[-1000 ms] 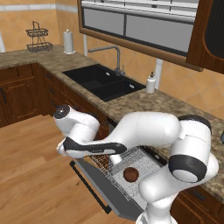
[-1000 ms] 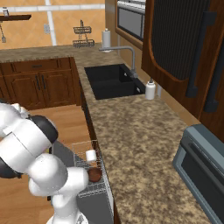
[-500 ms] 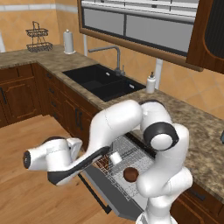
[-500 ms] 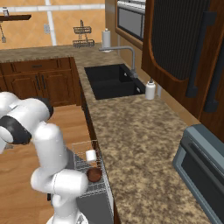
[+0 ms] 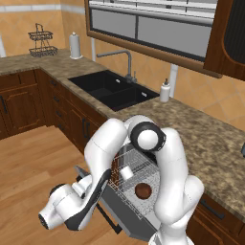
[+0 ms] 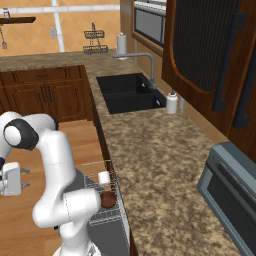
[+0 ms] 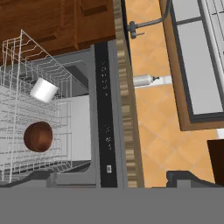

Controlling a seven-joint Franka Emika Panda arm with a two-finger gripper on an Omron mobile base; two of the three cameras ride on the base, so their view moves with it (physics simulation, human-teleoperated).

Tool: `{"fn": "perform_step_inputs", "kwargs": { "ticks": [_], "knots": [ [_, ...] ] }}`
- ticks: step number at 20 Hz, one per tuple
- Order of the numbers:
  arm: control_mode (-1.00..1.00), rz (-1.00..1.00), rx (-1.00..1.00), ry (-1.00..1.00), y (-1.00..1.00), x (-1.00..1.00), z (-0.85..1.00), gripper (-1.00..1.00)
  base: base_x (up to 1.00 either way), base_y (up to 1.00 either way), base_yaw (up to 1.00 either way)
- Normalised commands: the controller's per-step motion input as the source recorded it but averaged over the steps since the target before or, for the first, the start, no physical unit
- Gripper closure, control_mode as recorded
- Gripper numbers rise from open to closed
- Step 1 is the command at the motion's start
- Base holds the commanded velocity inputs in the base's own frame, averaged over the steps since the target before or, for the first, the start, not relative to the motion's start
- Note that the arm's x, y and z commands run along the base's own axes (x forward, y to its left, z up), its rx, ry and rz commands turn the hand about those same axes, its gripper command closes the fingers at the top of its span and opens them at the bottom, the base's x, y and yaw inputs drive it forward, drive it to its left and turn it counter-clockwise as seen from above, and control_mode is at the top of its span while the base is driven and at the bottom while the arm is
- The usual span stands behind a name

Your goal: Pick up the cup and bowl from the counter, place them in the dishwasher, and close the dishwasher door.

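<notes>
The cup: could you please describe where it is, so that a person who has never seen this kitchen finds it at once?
Look below the counter, right of the sink, at the open dishwasher with its white wire rack pulled out. The cup lies in that rack, beside the bowl. It is the small white cylinder, while its only neighbour is round, glossy and dark reddish-brown.

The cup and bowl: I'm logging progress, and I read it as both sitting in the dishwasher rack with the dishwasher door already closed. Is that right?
Not quite. The cup and the bowl do sit in the white wire rack of the dishwasher, but the dishwasher door is open, dropped down below the pulled-out rack. The left base view shows it.
</notes>
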Motion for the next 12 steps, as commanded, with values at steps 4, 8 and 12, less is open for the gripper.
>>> {"fn": "perform_step_inputs", "kwargs": {
  "ticks": [4, 8, 12],
  "knots": [
    [-1.00, -0.17, -0.27, -0.12, 0.04, -0.11, -0.59, -1.00, 0.00, 0.00, 0.00],
    [-1.00, -0.21, -0.23, -0.06, 0.04, -0.04, -0.50, -1.00, 0.00, 0.00, 0.00],
    [-1.00, -0.21, -0.17, -0.01, 0.02, 0.00, -0.57, -1.00, 0.00, 0.00, 0.00]
  ]
}}
